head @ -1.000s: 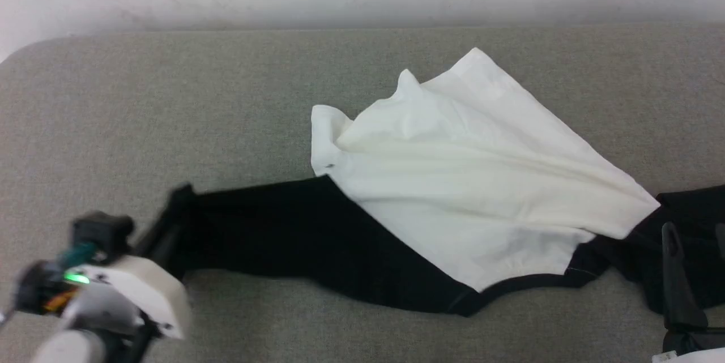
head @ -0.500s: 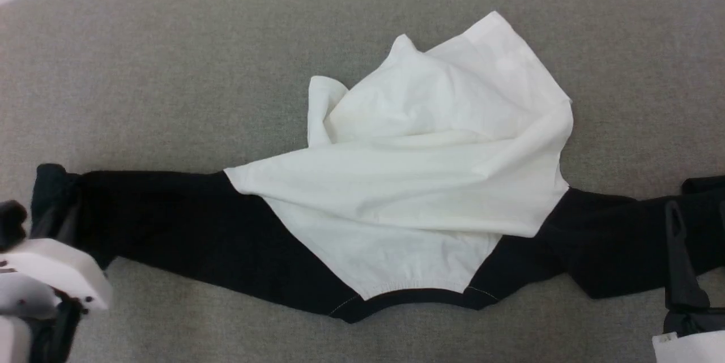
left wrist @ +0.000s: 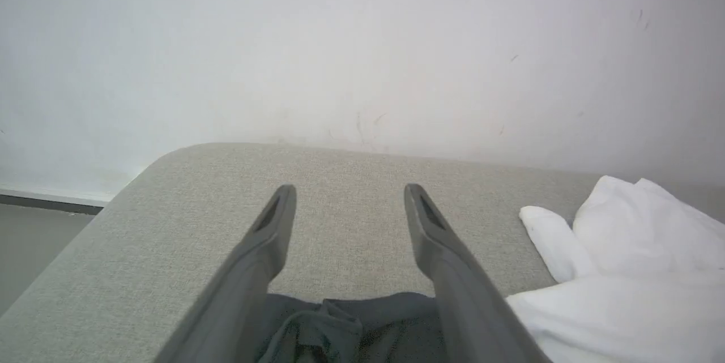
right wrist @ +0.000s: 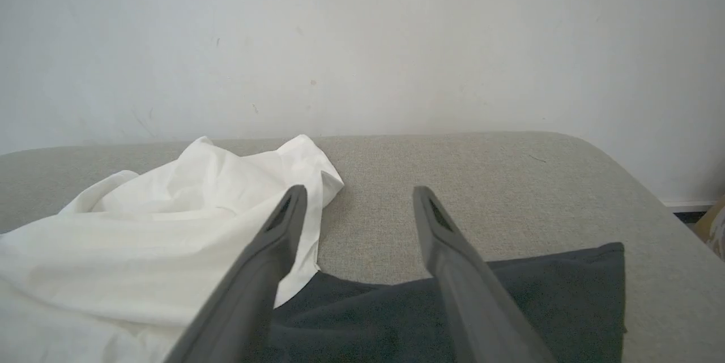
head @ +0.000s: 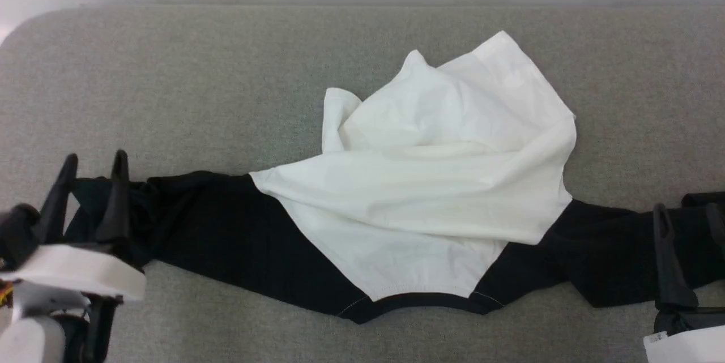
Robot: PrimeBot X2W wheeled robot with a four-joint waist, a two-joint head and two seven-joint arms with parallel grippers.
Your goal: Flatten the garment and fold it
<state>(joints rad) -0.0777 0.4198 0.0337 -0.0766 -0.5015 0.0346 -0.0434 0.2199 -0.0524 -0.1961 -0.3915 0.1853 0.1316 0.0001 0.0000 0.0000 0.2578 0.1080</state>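
While wide (empty), L end effector (head: 95,157) over one garment (head: 430,182) sleeve, R end effector (head: 685,208) over other.

Head view: the shirt (head: 430,182) has its right sleeve running off the right edge of frame. The right gripper (head: 686,210) is clipped at lower right, outer finger half out of frame, base cut by the bottom edge. The left gripper (head: 95,156) is cut by the lower-left corner, fingers covering part of the left cuff. White folds overlap, hem not traceable. Left wrist view: cuff drops past the bottom edge.
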